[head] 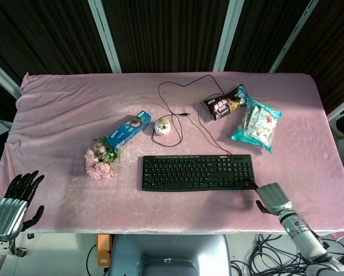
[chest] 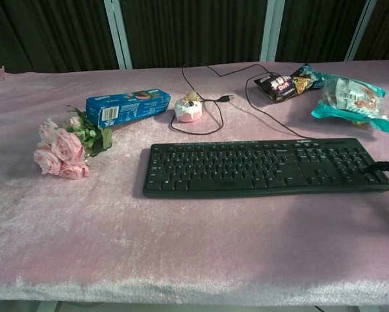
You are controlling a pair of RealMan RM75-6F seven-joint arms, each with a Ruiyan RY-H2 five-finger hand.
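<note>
A black keyboard (head: 198, 172) (chest: 265, 168) lies at the middle front of the pink cloth. My right hand (head: 273, 196) hovers at its right front corner, back up, and one dark finger (chest: 384, 167) touches the keyboard's right end. It holds nothing. My left hand (head: 12, 202) hangs off the table's front left corner with its fingers spread and empty, far from everything. The chest view does not show it.
Pink roses (head: 100, 163) (chest: 63, 151) and a blue biscuit box (head: 128, 129) (chest: 127, 106) lie left of the keyboard. A small cake toy (head: 162, 126) (chest: 189, 108) sits inside the cable loop (head: 177, 98). Two snack bags (head: 256, 123) (chest: 350, 96) lie at the back right.
</note>
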